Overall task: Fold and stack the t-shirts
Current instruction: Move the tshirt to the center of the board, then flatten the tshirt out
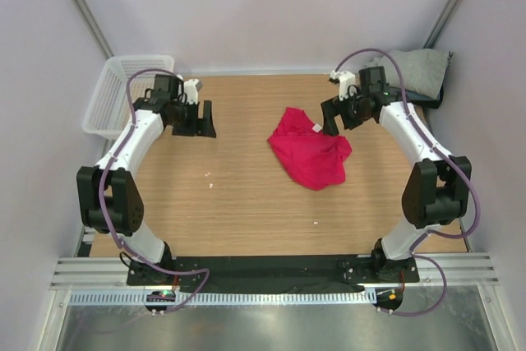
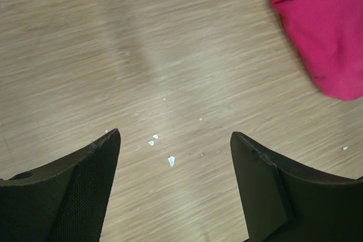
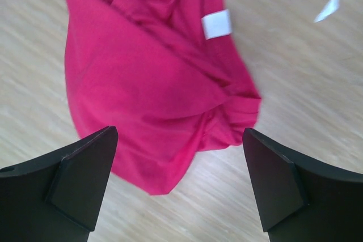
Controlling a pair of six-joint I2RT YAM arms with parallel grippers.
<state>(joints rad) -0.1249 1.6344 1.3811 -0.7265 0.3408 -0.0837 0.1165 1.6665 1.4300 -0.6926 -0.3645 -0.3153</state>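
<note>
A crumpled crimson-pink t-shirt (image 1: 308, 152) lies on the wooden table, right of centre, its white neck label (image 3: 216, 24) showing. My right gripper (image 1: 337, 117) is open and empty, hovering just beside the shirt's upper right edge; in the right wrist view the shirt (image 3: 147, 77) fills the space ahead of the jaws. My left gripper (image 1: 196, 119) is open and empty above bare table at the back left, well apart from the shirt, whose edge shows in the left wrist view (image 2: 329, 32). A folded light grey t-shirt (image 1: 421, 70) lies at the back right corner.
A white plastic mesh basket (image 1: 123, 92) stands off the table's back left corner. Small white scraps (image 2: 170, 160) lie on the wood below the left gripper. Pale walls close in the back and sides.
</note>
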